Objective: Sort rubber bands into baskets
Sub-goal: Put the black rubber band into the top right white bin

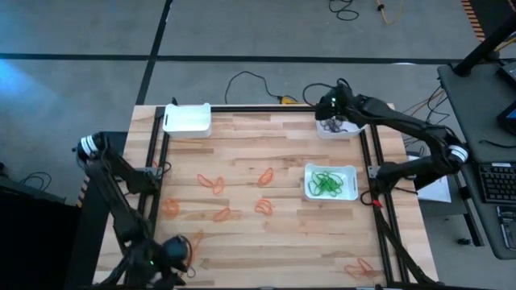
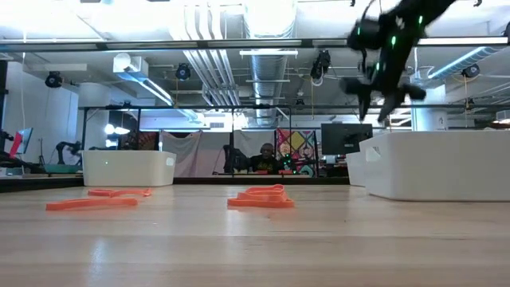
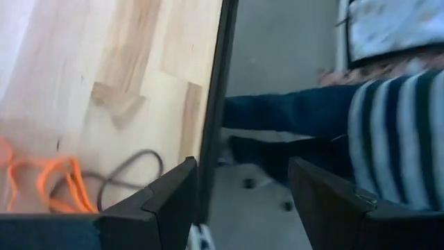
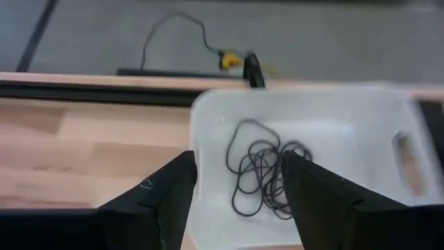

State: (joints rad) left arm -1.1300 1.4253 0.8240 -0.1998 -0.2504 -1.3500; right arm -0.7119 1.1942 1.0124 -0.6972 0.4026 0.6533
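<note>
Risk — right gripper [image 4: 236, 187] hovering, fingers parted, empty, over far basket [image 4: 361, 118]; dark bands [image 4: 267, 173] possibly snagging fingertip on retreat. Left gripper [image 3: 239, 201] idling, fingers parted, empty.

Pale, smooth wooden table [image 1: 282, 242]; glossy white plastic baskets [image 1: 187, 121]; matt rubber bands [image 1: 264, 176].

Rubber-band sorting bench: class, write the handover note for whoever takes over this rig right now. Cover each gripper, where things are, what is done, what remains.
Right gripper: open, empty, above the far-right basket that holds the dark bands.
Left gripper: open, empty, waiting at the table's near-left edge.
Done: green bands are in the right-hand basket; dark ones are binned.
Left: orange bands lie scattered on the table; the far-left basket looks empty.
</note>
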